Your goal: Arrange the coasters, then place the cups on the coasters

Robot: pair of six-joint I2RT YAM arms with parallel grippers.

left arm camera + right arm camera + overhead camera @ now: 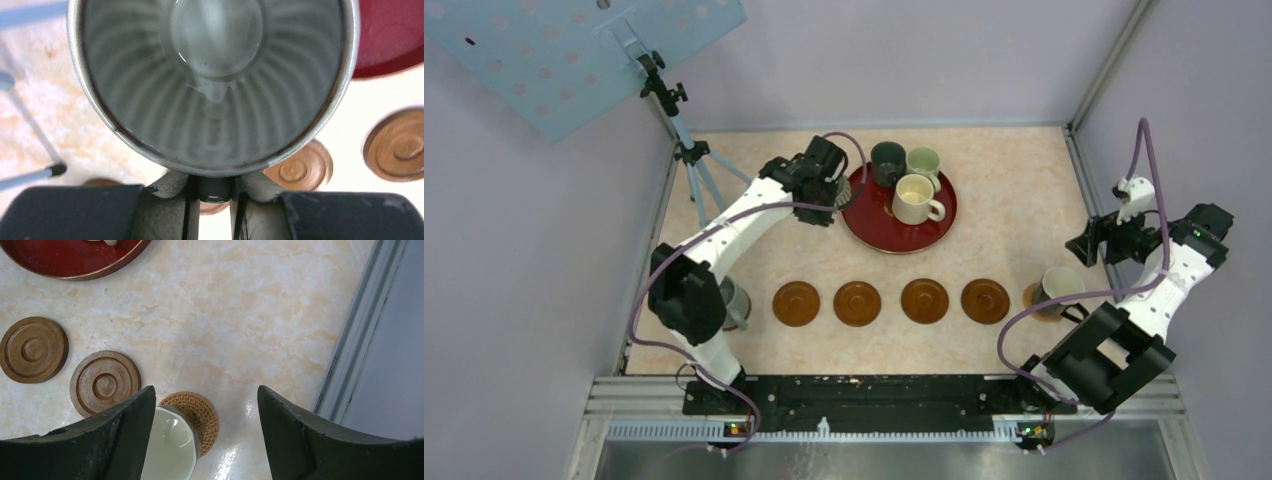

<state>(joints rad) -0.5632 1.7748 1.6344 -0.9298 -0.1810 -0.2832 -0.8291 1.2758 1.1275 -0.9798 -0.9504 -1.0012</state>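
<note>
Left fingers [172,189] pinching ribbed cup [215,85], arm [734,225] stretched beside tray [894,238], right fingers [100,440] spread

Ribbed cup [215,75]: no lettering inside or on rim.
Cups [916,198]: no print legible.
Coasters [857,302]: turned rings only, no marks.
Tray [876,228]: plain red, no label.
Arms [724,235]: any markings too small to read.

Glossy ribbed mug [215,85], wood-grained coasters [105,383], one woven wicker coaster [201,411], shiny red tray [70,267].

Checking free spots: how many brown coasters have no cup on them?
4, in one row, left to right: first coaster, second coaster, third coaster, fourth coaster. Others may be hidden.
</note>
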